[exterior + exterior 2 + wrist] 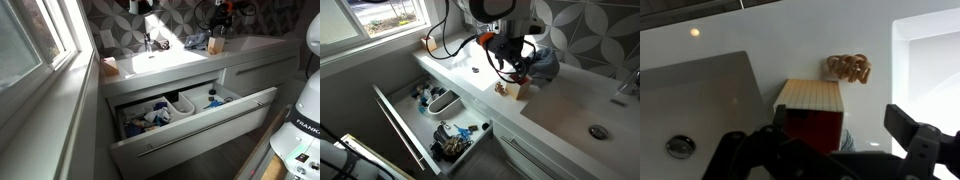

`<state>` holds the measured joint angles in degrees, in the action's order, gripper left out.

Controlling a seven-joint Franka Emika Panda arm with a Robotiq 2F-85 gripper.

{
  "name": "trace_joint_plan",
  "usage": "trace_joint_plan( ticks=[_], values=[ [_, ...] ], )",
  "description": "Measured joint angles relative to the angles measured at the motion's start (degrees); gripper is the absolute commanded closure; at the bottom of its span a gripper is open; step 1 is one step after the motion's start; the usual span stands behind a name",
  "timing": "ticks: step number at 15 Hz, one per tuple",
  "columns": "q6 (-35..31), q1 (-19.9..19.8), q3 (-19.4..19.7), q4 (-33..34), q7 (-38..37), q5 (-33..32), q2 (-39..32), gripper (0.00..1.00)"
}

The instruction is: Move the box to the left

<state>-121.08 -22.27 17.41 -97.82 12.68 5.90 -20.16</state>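
A: Status?

B: Biggest first. White vanity countertop (790,50) with a moulded white sink basin (700,100), round metal drain (680,147) in it. A second white recess (930,60) is on the other side. Below, the white pull-out drawer (400,128) stands open with white plastic organiser bins (442,100) inside. The small orange-tan cardboard box (810,100) stands upright on the flat strip between the two recesses.

A: Hand?

B: My black two-finger gripper (818,135) is spread wide and grips nothing. Both fingers are above the box. Can't tell if either touches it.

A: How do you want to take it?

B: Centre on it, come lower so the pads meet the plain side faces, close square. Looks like a light carton, so squeeze gently. Lift just clear rather than drag.

A: Room?

B: Small crumpled brown object (848,67) sits just in front of the box, apart from it. Dark blue bundle (545,62) is near, behind. In the wrist view the drain basin's rim is just left of the box, so there's little flat there and a slope to tip on. I'd set it down fully on the flat, short of that edge.
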Motion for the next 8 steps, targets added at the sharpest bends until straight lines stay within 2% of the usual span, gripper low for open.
trace_joint_plan(
  ticks=[8],
  values=[
    [-1.04, -0.25, -0.5, 0.59, 2.64, 0.16, -0.7, 0.0]
  ],
)
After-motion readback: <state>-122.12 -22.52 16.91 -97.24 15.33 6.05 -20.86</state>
